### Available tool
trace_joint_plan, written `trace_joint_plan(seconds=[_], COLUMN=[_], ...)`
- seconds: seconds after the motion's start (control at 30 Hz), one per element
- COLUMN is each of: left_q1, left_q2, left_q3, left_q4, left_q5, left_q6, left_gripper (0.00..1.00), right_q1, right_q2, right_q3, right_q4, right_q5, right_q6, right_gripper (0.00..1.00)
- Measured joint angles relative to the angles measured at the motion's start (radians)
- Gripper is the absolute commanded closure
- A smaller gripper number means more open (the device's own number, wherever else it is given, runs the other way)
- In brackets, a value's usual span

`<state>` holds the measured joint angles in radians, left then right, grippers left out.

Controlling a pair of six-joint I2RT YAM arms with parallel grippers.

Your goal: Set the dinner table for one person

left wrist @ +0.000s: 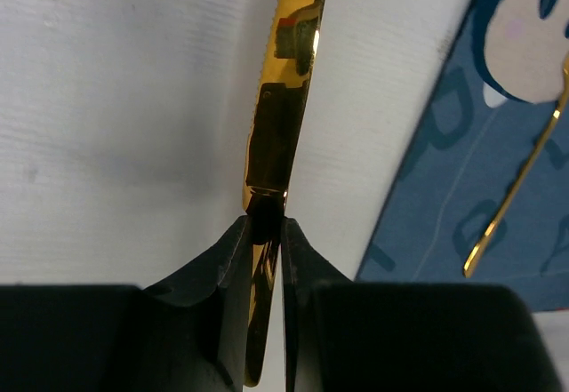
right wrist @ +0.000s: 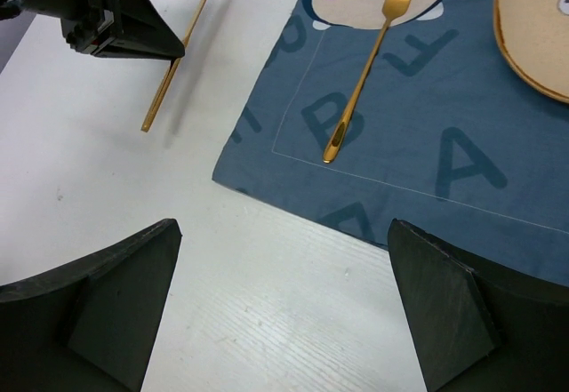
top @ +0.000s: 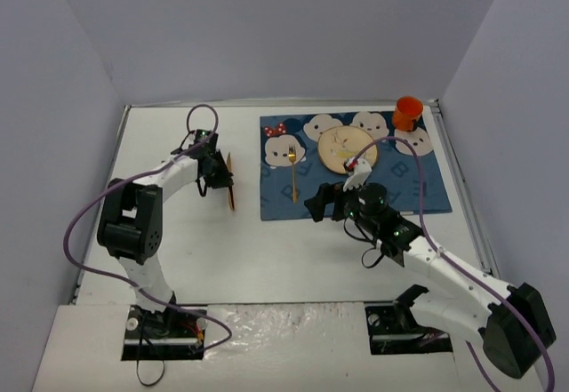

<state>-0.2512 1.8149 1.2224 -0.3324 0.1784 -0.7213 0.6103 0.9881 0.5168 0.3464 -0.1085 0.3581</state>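
Note:
The white dinner table (top: 178, 250) carries a blue cartoon mat (top: 409, 188). On the mat lie a tan plate (top: 347, 149) and, to its left, a gold fork (top: 292, 174); an orange cup (top: 408, 113) stands at the far right corner. My left gripper (top: 220, 174) is shut on a gold knife (left wrist: 284, 99), held edge-up over the table just left of the mat (left wrist: 444, 196). My right gripper (right wrist: 284, 303) is open and empty above the table by the mat's near left corner. The right wrist view shows the knife (right wrist: 182, 59), fork (right wrist: 369, 63) and plate (right wrist: 533, 28).
Grey walls enclose the table on three sides. A thin metal rim (top: 462, 179) runs along the table's right edge. Purple cables loop over both arms. The left arm's gripper body (right wrist: 116, 19) shows at the top left of the right wrist view.

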Motion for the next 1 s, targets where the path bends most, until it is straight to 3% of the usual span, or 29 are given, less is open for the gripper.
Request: trace_joint_plan(seconds=[0.47, 1.0], left_q1=[-0.054, -0.173], left_q2=[-0.175, -0.281], left_q3=[-0.12, -0.142], left_q4=[0.112, 0.163], left_q5=[0.066, 0.046], left_q6=[-0.094, -0.218], left_gripper=[1.0, 1.0], right_q1=[0.137, 0.19], right_q2=[0.262, 0.547], right_q3=[0.109, 0.298], right_q4=[0.17, 0.276], right_q5=[-0.037, -0.028], right_q6=[0.064, 0.072], right_gripper=[0.04, 0.21])
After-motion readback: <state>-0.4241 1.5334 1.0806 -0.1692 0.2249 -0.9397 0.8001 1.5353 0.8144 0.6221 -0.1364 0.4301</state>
